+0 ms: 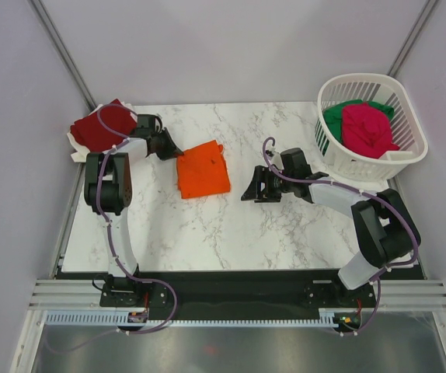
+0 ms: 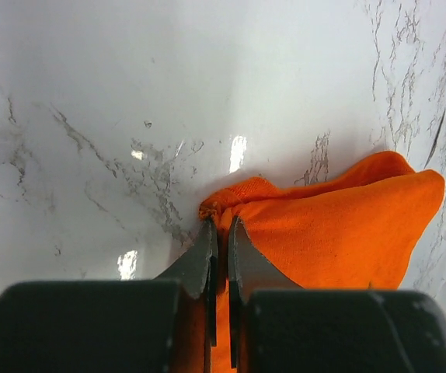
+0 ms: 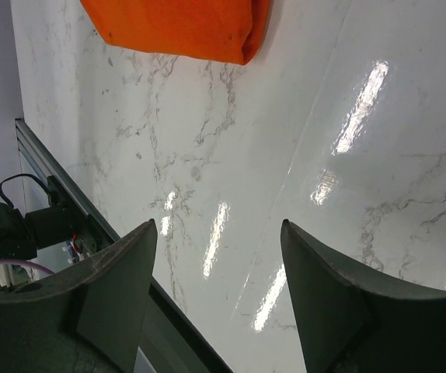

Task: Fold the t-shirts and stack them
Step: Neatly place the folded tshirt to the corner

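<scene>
A folded bright orange t-shirt (image 1: 203, 169) lies on the marble table, left of centre. My left gripper (image 1: 175, 152) is shut on its far-left corner; the left wrist view shows the jaws pinching the orange cloth (image 2: 339, 233) at table level (image 2: 220, 221). A folded dark red t-shirt (image 1: 102, 124) lies at the table's far-left corner. A magenta-pink t-shirt (image 1: 369, 130) and a green t-shirt (image 1: 336, 118) lie crumpled in the basket. My right gripper (image 1: 250, 191) is open and empty above bare table, right of the orange shirt, which shows at the top of the right wrist view (image 3: 184, 27).
A white plastic lattice basket (image 1: 409, 151) stands at the table's far-right corner. The marble table's (image 1: 231, 233) near edge with a metal rail (image 3: 60, 183) shows in the right wrist view. Grey walls surround the table.
</scene>
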Robot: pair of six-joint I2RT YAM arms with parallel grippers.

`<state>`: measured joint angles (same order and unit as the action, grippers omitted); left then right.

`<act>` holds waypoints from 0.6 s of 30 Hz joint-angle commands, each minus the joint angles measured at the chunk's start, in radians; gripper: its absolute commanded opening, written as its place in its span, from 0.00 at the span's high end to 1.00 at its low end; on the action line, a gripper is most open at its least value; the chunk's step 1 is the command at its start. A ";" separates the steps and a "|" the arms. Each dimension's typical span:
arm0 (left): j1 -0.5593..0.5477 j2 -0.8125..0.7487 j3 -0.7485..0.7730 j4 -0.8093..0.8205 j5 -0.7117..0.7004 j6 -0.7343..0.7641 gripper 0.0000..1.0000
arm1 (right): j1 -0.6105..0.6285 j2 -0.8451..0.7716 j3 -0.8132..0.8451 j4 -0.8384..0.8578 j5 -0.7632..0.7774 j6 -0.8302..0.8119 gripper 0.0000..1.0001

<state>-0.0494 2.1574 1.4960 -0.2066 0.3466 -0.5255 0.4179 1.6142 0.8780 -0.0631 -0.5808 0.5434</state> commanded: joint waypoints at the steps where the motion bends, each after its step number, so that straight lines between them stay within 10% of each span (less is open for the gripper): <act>1: -0.010 -0.040 0.041 0.003 0.041 0.024 0.98 | -0.001 -0.005 0.027 0.011 0.006 -0.028 0.27; 18: 0.014 -0.139 0.297 -0.249 -0.072 0.139 0.98 | -0.001 -0.059 0.004 0.020 -0.007 -0.026 0.27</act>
<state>-0.0536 2.0781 1.7245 -0.3965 0.3103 -0.4492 0.4179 1.6039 0.8776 -0.0650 -0.5785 0.5407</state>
